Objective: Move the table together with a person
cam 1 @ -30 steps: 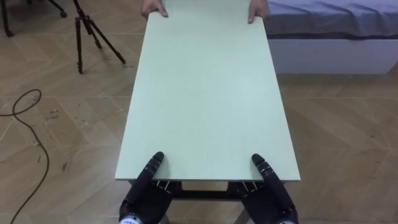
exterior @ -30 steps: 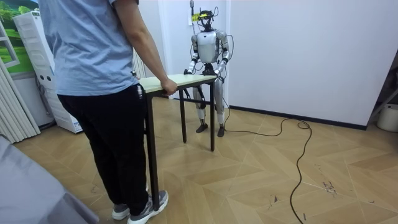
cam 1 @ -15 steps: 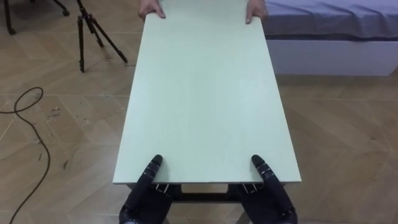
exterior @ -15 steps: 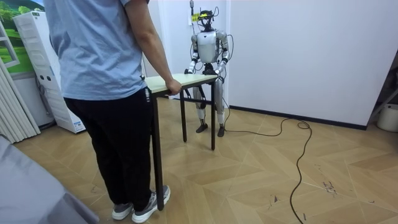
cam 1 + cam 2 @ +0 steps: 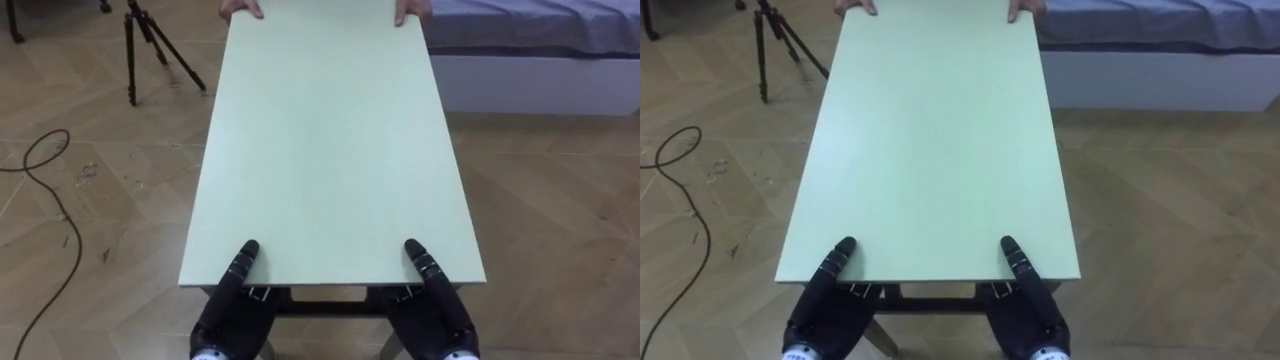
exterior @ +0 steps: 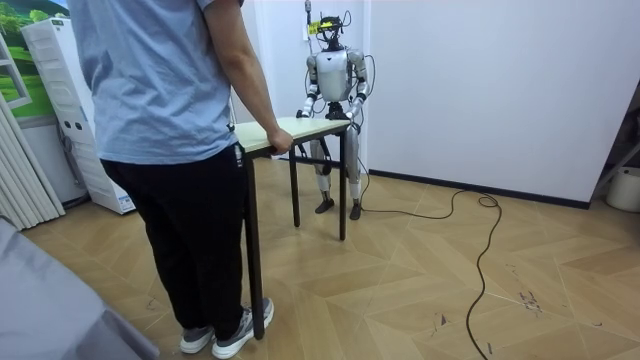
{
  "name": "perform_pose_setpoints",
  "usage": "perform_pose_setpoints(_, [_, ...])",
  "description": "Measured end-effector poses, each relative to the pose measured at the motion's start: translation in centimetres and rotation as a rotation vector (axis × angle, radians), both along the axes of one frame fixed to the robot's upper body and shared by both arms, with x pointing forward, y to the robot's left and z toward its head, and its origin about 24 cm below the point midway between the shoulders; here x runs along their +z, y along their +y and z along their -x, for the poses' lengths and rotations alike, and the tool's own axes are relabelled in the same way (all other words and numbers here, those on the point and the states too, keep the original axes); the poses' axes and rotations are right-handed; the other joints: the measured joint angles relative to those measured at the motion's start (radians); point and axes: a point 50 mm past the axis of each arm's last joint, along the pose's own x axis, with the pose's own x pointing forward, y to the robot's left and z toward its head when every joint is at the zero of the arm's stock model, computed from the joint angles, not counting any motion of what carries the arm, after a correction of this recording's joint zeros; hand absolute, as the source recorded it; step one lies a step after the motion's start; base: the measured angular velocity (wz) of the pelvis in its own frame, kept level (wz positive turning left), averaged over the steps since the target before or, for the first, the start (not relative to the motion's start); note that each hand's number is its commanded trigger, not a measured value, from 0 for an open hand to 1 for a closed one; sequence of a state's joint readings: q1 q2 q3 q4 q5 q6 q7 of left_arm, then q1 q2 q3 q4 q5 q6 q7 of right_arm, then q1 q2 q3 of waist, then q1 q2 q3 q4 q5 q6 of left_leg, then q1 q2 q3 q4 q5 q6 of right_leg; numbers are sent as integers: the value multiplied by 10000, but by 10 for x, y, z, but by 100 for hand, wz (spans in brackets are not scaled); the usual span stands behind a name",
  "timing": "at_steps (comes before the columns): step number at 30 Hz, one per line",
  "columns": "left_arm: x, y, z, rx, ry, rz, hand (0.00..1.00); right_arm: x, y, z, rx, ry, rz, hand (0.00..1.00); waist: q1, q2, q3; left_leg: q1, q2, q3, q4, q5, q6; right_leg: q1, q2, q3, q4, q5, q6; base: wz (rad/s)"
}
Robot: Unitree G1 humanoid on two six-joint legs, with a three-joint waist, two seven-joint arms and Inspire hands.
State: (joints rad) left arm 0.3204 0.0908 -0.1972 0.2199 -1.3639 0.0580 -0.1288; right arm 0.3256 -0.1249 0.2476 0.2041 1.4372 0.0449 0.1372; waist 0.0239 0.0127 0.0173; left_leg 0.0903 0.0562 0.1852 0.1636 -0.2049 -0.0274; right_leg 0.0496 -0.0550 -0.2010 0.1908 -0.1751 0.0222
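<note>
Table (image 5: 325, 150) lies ahead of the left hand (image 5: 235, 308) and right hand (image 5: 437, 308), which meet its near edge well apart. A person's hands (image 5: 243, 9) hold the far edge. The robot's hands clamp it.

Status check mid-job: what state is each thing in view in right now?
table: level, held at both short ends.
left robot hand: gripping the near edge, thumb on top.
right robot hand: same grip on the near edge.
person's hands: holding the far edge.
tripod: standing, legs spread, left of the table.
</note>
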Motion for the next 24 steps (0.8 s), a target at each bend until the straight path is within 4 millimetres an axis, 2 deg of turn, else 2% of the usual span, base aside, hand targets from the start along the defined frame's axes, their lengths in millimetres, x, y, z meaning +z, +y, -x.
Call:
perform_pose_setpoints(16, [15, -4, -11, -22, -334, -31, 100, 14, -2, -8, -137, -231, -261, 100, -82, 3, 4, -205, 7, -18, 0, 0, 0, -123, -8, -146, -11, 2, -1, 1])
perform_pose_setpoints(24, [15, -4, -11, -39, -342, -75, 100, 14, -1, -9, -147, -213, -260, 100, -87, -5, 9, -235, 9, -30, 1, 0, 0, -133, -5, -135, -16, 3, -2, 0])
